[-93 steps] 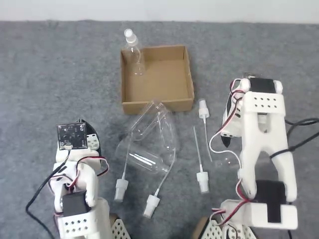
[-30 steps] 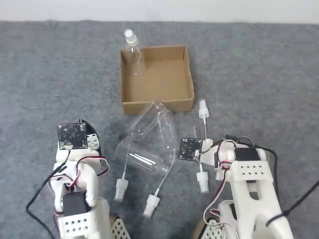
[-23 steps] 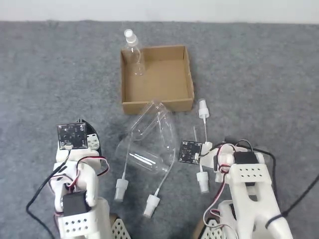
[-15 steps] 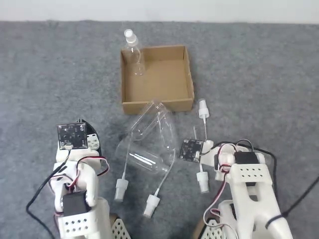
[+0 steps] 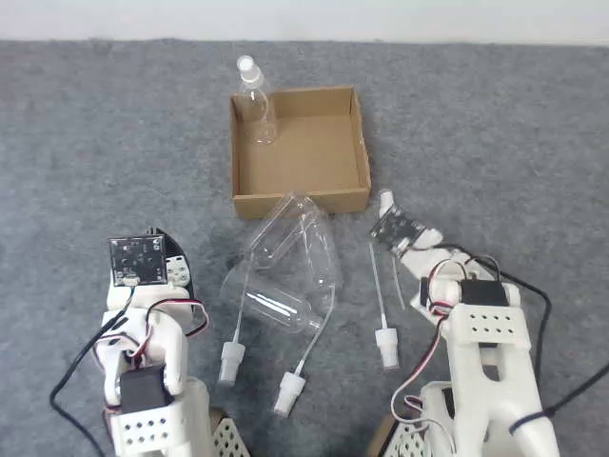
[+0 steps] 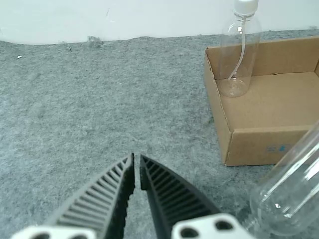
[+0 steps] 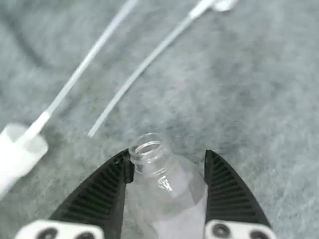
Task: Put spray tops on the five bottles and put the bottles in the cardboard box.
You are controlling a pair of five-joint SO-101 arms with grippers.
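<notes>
Box inside: I see the open brown cardboard box [image 5: 300, 201] mostly free; an upright clear capped bottle [image 5: 255, 109] fills its far left corner.
Box front: clear toppled bottles [image 5: 304, 249] crowd it.
Left of box: bare grey counter [image 5: 114, 143].

I'm seeing the table [image 5: 114, 124] wearing rough, fuzzy grey carpet-like cloth. The cardboard box [image 5: 300, 202] is looking matt brown, the bottle [image 7: 164, 186] is shining as clear glossy plastic, the spray tops [image 5: 386, 345] are looking like smooth white plastic, and the fingers [image 6: 167, 191] are showing ribbed matt black plastic.
</notes>
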